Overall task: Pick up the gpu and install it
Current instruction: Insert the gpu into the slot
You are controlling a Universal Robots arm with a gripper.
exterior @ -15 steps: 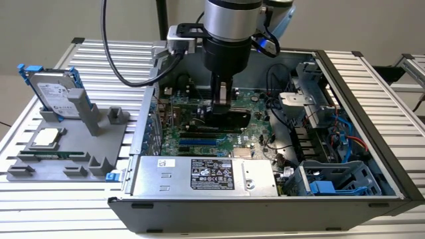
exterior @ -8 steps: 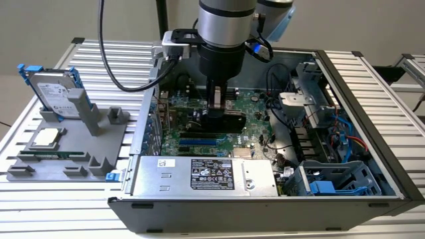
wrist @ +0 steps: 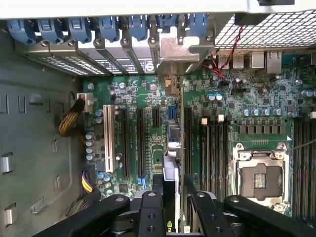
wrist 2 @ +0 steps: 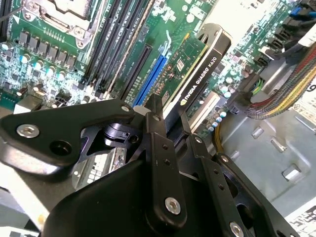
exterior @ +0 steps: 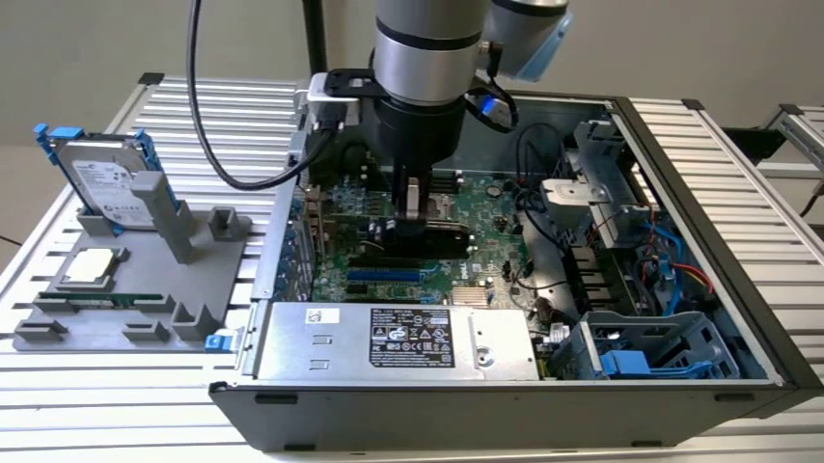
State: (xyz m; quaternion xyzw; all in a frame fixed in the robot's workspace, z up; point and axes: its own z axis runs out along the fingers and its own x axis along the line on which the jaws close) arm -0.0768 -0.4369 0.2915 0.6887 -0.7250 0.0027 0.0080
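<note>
The gpu [exterior: 425, 238] stands on edge inside the open computer case [exterior: 721, 289], low over the green motherboard [exterior: 489, 198]. In the second wrist view its green board and black cooler [wrist 2: 197, 64] stand beside a blue expansion slot [wrist 2: 153, 74]. In the first wrist view the gpu [wrist: 170, 168] is edge-on among the long black slots. My gripper [exterior: 409, 207] reaches straight down from above, and its black fingers [wrist 2: 155, 116] are shut on the card's upper edge. Whether the card's lower edge sits in a slot is hidden.
A grey holder [exterior: 129, 289] on the exterior view's left carries a silver hard drive with blue rails [exterior: 100, 174], a square chip [exterior: 91, 265] and a memory stick [exterior: 103, 299]. Inside the case are the power supply [exterior: 386, 342], cables [exterior: 670, 256], a blue drive cage [exterior: 644, 352] and an open processor socket [wrist: 259, 175].
</note>
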